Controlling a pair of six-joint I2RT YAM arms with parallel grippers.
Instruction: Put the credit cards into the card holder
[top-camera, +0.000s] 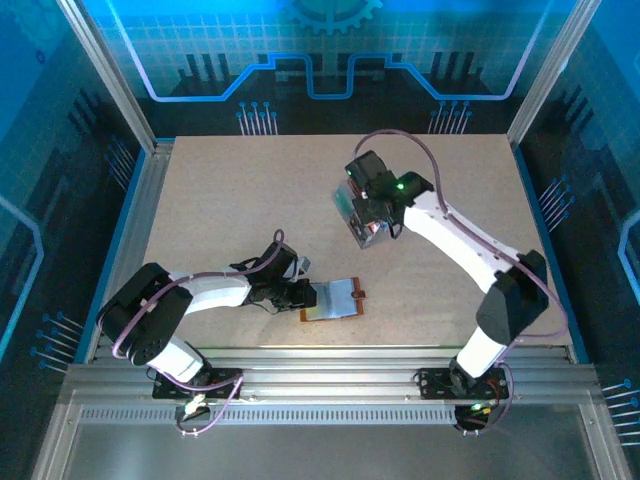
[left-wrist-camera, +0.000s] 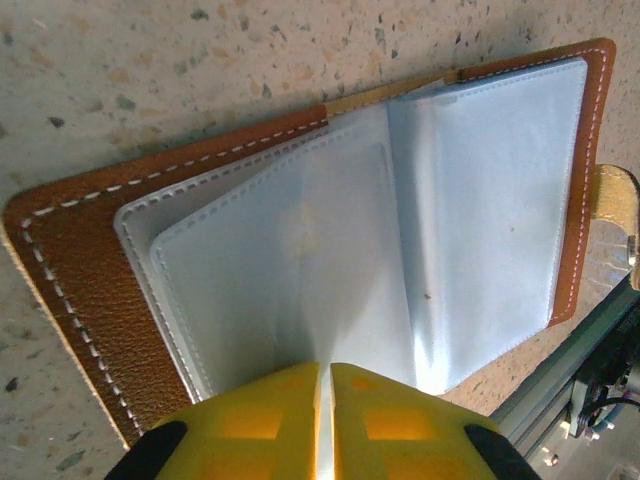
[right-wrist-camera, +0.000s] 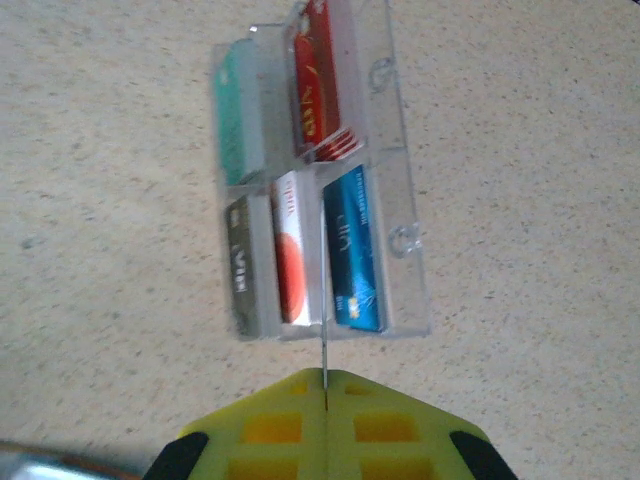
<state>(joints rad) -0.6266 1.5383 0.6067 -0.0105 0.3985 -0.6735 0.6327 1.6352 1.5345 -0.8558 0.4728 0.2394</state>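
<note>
The card holder (top-camera: 335, 298) lies open on the worktop (top-camera: 230, 200), near the front edge and between the two arm bases. Its brown leather is turned down and its pale grey-blue leaves are turned up. The little clasp tab (left-wrist-camera: 612, 190) sticks out at the side away from the left arm. The left pincer (top-camera: 303, 295) is low at the other side of the holder. In the left wrist view its yellow fingers (left-wrist-camera: 250, 420) are pressed together on the edge of one pale leaf, which runs up into them.

Farther back over the worktop, well apart from the holder, the right pincer (top-camera: 372, 225) holds up a clear tray (right-wrist-camera: 405, 200) by its edge. In the tray stand five credit cards: a teal card (right-wrist-camera: 238, 130) and a red card (right-wrist-camera: 315, 90) in the far compartments, and a dark card (right-wrist-camera: 240, 265), a white and red card (right-wrist-camera: 292, 250) and a blue card (right-wrist-camera: 352, 250) in the near ones. The fingers of the right pincer are closed on a thin strip (right-wrist-camera: 324, 345) seen from its edge. I cannot tell if it is a card
</note>
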